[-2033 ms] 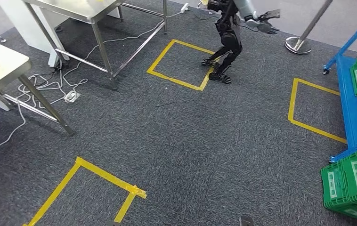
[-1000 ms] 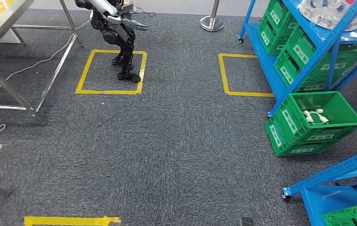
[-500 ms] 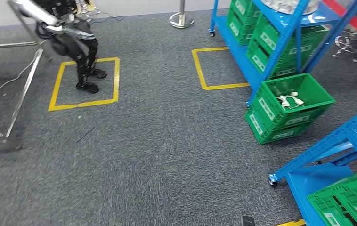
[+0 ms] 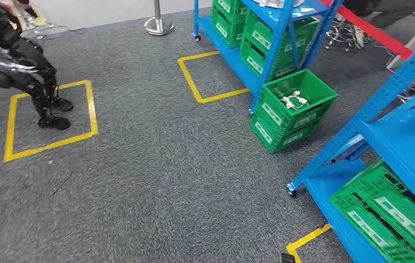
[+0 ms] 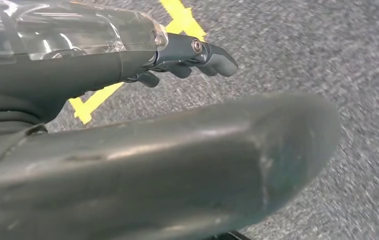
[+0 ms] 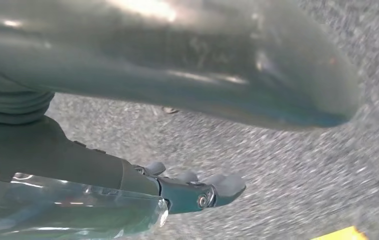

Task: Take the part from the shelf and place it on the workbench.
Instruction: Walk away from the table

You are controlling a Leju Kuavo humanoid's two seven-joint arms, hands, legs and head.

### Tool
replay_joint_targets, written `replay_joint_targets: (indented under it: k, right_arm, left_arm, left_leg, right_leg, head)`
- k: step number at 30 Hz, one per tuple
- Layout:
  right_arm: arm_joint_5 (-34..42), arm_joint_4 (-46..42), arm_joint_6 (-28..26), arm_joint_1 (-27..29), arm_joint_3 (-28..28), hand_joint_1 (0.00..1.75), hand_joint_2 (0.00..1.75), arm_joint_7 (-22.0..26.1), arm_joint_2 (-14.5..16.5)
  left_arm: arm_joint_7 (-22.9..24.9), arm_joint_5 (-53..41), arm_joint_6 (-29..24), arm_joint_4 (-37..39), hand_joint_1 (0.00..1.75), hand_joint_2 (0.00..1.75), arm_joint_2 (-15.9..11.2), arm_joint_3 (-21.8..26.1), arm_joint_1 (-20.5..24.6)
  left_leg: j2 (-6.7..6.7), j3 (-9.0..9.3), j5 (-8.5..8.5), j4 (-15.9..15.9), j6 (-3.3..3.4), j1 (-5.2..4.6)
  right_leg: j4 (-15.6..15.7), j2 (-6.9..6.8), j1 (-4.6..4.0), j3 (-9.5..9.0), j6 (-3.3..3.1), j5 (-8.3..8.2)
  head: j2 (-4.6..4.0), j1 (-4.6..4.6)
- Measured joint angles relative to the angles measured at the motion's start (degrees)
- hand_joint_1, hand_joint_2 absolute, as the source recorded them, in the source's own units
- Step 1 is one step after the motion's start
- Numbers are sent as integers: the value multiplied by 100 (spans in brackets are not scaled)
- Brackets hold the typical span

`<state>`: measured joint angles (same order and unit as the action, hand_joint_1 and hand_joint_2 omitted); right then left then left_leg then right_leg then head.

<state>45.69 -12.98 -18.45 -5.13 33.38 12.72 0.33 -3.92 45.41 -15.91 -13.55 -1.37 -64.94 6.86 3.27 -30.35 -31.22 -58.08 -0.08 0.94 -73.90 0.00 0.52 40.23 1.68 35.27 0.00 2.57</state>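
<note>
A workshop or robot test hall: grey carpet floor (image 4: 183,181) marked with yellow tape squares (image 4: 49,118), blue steel shelves (image 4: 260,38) holding green plastic crates (image 4: 293,109), and another humanoid robot (image 4: 22,71) standing by.

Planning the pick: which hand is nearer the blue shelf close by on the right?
Right, probably. The blue shelf stands to the robot's right; the right hand hangs over carpet on that side, the left hand over carpet on the far side.

head view high, wrist views near carpet (image 4: 167,164) (shared)
</note>
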Motion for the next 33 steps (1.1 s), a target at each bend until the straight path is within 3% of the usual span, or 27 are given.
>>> replay_joint_targets:
  k: [1,3,5,7,8,10,11,12,14,15,16,17,18,20,21,23,25,27,29,30,31,33]
  right_arm:
    - [4,2,-3,21,0,0,0,0,-3]
    - [8,4,-7,27,0,0,0,0,-9]
    - [8,4,-9,5,2,0,0,0,-9]
    - [10,4,-13,-2,4,0,0,0,-10]
    - [13,4,-15,6,5,0,0,0,-10]
    - [27,4,-17,2,5,0,0,1,-13]
    - [34,4,-18,-10,5,0,0,1,-14]
    - [40,4,-17,-25,6,0,0,2,-15]
    - [45,4,-14,-34,17,0,0,2,-10]
    - [47,4,-13,-25,27,0,0,1,-9]
    - [49,4,-13,-15,38,0,0,1,-8]
    - [50,3,-13,-8,46,0,0,2,-8]
    - [50,3,-12,-7,51,0,0,2,-5]
    - [52,1,-11,-19,63,0,0,2,-1]
    - [53,1,-10,-22,73,0,0,2,1]
    - [55,1,-11,-16,89,0,0,2,-6]
    - [58,2,-14,-20,95,0,0,3,-9]
    - [58,1,-15,-47,96,0,0,4,-7]
    - [58,2,-14,-50,96,0,0,4,-5]
    - [58,2,-14,-33,96,0,0,4,-6]
    - [58,4,-14,-11,96,0,0,4,-8]
    - [58,6,-14,15,96,0,0,4,-15]
  left_arm:
    - [-1,-1,0,-1,0,0,4,0,9]
    - [-2,-3,0,-3,0,0,16,0,26]
    - [-2,-5,1,-3,0,0,25,-1,37]
    - [-2,-6,5,-5,0,0,36,-3,45]
    - [-2,-8,9,-7,0,0,40,-4,51]
    - [-7,-15,14,-11,0,0,43,-5,63]
    - [-8,-18,16,-12,0,0,43,-5,59]
    - [-9,-19,17,-12,0,0,42,-7,49]
    - [-5,-19,17,-9,0,0,38,-9,24]
    - [-4,-19,17,-8,0,0,33,-10,20]
    - [-4,-20,17,-7,0,0,30,-11,19]
    - [-4,-21,17,-7,0,0,27,-11,20]
    - [-4,-22,17,-6,0,0,22,-11,21]
    - [-7,-27,17,-5,0,0,16,-12,21]
    - [-9,-28,17,-4,0,0,13,-13,22]
    - [-13,-31,17,-5,0,0,8,-13,29]
    - [-21,-36,16,-7,0,0,7,-13,32]
    - [-28,-40,17,-7,0,0,12,-13,16]
    - [-27,-40,17,-4,0,0,10,-13,3]
    - [-27,-40,17,-3,0,0,10,-13,5]
    - [-27,-40,17,-2,0,0,11,-13,11]
    - [-28,-40,17,-2,0,0,20,-13,24]
  left_leg:
    - [58,34,-28,0,-11,1]
    - [145,99,-83,2,-48,-10]
    - [222,138,-122,11,-104,-30]
    - [304,182,-142,43,-162,-30]
    - [229,208,-171,42,-193,-19]
    - [-115,117,-336,-204,-235,1]
    - [-308,-50,-480,-518,-242,8]
    - [-392,-277,-625,-903,-243,7]
    - [-388,-690,-727,-1490,-239,2]
    - [-376,-775,-607,-1510,-229,0]
    - [-389,-758,-383,-1324,-212,-1]
    - [-481,-662,-105,-983,-186,0]
    - [-658,-550,105,-651,-152,12]
    - [-914,-356,255,-180,-107,23]
    - [-934,-315,215,-120,-91,18]
    - [-772,-249,195,-32,-63,10]
    - [-571,-172,193,49,-12,23]
    - [-334,-103,155,82,23,17]
    - [-118,-52,98,81,22,10]
    - [-30,-22,68,81,11,11]
    - [41,14,38,80,-2,14]
    - [153,93,-22,86,-42,18]
  right_leg:
    - [272,-23,1,-115,-10,-216]
    - [1057,-209,-36,-478,-61,-590]
    - [1481,-370,-93,-681,-139,-673]
    - [1527,-316,-118,-703,-216,-637]
    - [1561,-267,-110,-726,-250,-643]
    - [1636,-163,-82,-791,-320,-663]
    - [1655,-101,-74,-812,-347,-666]
    - [1659,-27,-77,-823,-371,-661]
    - [1656,138,-96,-852,-397,-638]
    - [1653,221,-105,-877,-399,-622]
    - [1649,306,-109,-907,-396,-603]
    - [1642,387,-109,-936,-386,-580]
    - [1631,463,-110,-954,-368,-553]
    - [1609,605,-86,-946,-311,-519]
    - [1612,679,-67,-927,-271,-517]
    - [1625,775,-37,-900,-199,-515]
    - [1409,543,-51,-794,-130,-372]
    - [763,182,-46,-459,-62,-58]
    - [138,49,-9,-107,-5,127]
    - [77,21,9,-57,14,64]
    - [235,-9,25,-116,25,-104]
    - [962,-191,26,-452,15,-531]
  head:
    - [0,11]
    - [0,31]
    - [0,31]
    - [0,16]
    - [0,8]
    - [0,-17]
    - [0,-44]
    - [0,-74]
    - [0,-123]
    - [0,-144]
    - [0,-164]
    - [0,-185]
    - [0,-199]
    - [0,-215]
    - [0,-221]
    - [0,-236]
    - [0,-193]
    - [0,-124]
    - [0,-92]
    - [0,-82]
    - [0,-65]
    - [0,-19]
